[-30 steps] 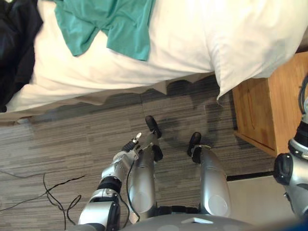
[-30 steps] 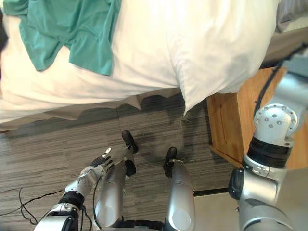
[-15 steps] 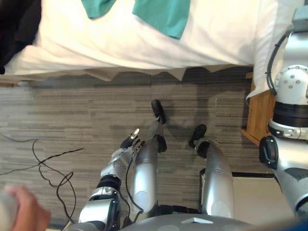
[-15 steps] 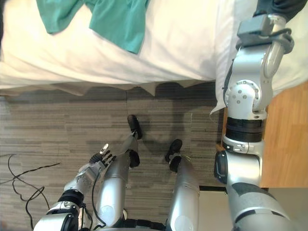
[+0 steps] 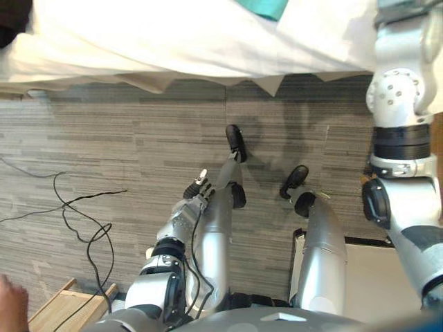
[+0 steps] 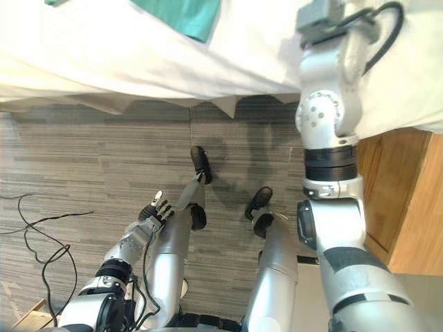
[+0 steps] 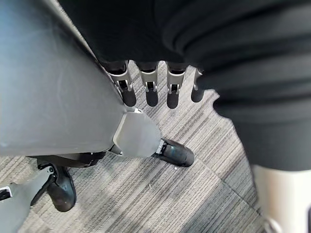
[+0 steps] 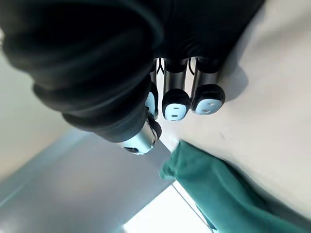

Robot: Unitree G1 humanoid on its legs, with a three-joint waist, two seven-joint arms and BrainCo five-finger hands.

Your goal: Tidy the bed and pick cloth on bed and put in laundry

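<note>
Judged reach step: right hand (image 8: 176,104) is hovering over the bed (image 5: 173,48), fingers relaxed, empty; teal cloth (image 8: 228,189) is lying on the bed nearby. Next move calls for opening the hand. Left hand (image 5: 197,190) is hanging, fingers straight.

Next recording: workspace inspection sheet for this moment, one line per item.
surface: bed under a white sheet.
job's things: green cloth on the bed; dark cloth at its left end.
clutter: nothing seen.
hands: left hand open, empty, low over the floor; right hand above the sheet, apart from the green cloth.
cables: loose black ones on the floor at the left.
surroundings: pillow, wooden nightstand, wooden frame, person's hand.
</note>
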